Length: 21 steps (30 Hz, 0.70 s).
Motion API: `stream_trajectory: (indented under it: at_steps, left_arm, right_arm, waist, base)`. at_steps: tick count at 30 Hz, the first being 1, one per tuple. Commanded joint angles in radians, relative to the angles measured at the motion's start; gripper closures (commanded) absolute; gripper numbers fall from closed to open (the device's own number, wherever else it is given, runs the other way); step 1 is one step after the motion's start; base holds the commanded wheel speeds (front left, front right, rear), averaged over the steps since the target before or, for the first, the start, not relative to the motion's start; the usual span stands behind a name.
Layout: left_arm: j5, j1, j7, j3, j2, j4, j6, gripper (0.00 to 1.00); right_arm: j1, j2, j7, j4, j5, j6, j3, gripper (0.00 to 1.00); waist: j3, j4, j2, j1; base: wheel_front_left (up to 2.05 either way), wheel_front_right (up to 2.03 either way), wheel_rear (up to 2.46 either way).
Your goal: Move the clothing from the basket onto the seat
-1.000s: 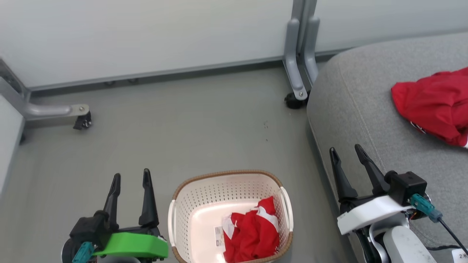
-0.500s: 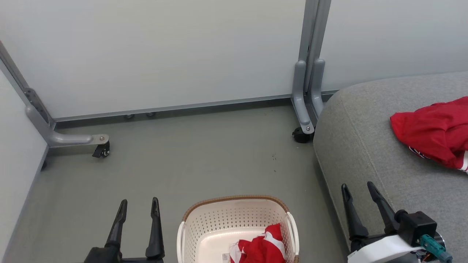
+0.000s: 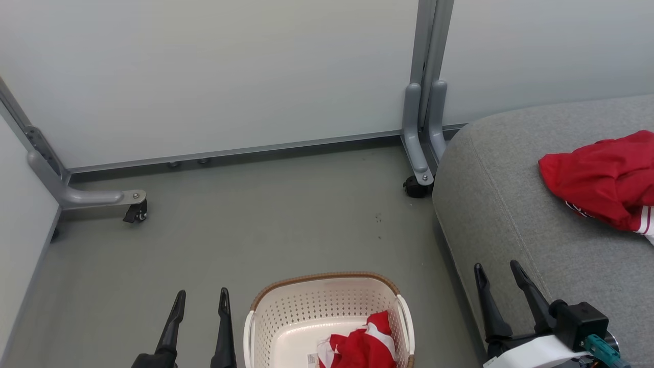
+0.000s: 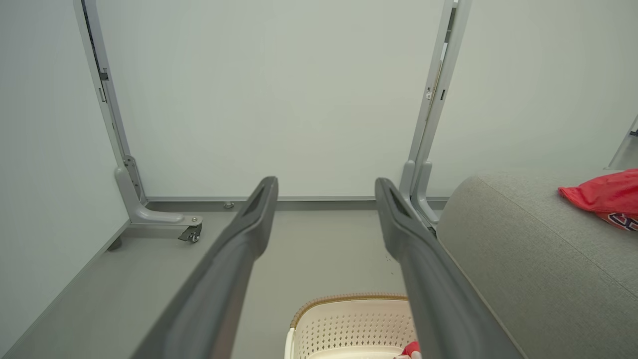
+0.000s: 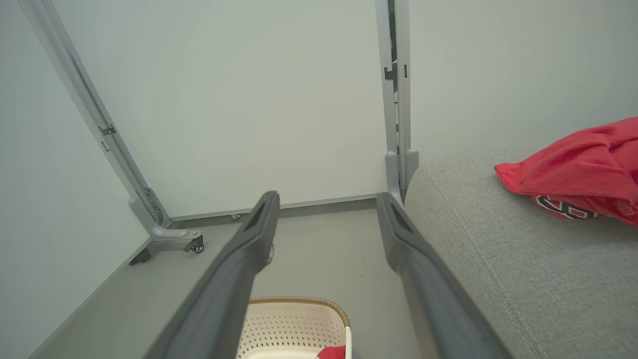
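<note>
Left end effector (image 3: 202,294) and right end effector (image 3: 495,266), both spread and empty, flank the basket (image 3: 306,306). A crumpled red garment (image 3: 365,345) lies in the basket's right half, probably nearer the right arm. A second garment (image 3: 598,179) rests on the seat (image 3: 511,204), right of the basket.

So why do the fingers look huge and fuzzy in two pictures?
Left wrist view: left fingers sit close to the wide lens, so they loom big and soft. Right wrist view: right fingers, same. Head view: left gripper and right gripper look small, sharp.
</note>
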Motion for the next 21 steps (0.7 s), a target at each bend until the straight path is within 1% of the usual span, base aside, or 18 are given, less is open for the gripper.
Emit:
stream_trajectory:
  at_steps: [1, 10, 21]
  left_arm:
    - [0.0, -0.003, 0.0, -0.002, 0.001, 0.004, 0.002, 0.0]
    - [0.008, -0.001, 0.0, -0.016, 0.001, 0.015, -0.005, 0.0]
    - [0.004, 0.003, 0.0, -0.026, 0.001, 0.008, 0.009, 0.0]
  right_arm:
    - [-0.002, -0.001, -0.003, -0.005, 0.004, 0.0, -0.002, 0.0]
    - [0.011, -0.005, -0.003, -0.004, 0.01, 0.0, 0.006, 0.0]
    - [0.015, -0.016, -0.003, -0.009, 0.017, 0.0, 0.015, 0.0]
  waist:
    - [0.001, 0.001, 0.0, 0.0001]
    - [-0.006, 0.002, 0.0, 0.0001]
    - [-0.011, -0.004, 0.0, 0.0001]
  base:
    - [0.0, 0.0, 0.0]
    - [0.0, 0.0, 0.0]
    - [0.0, 0.0, 0.0]
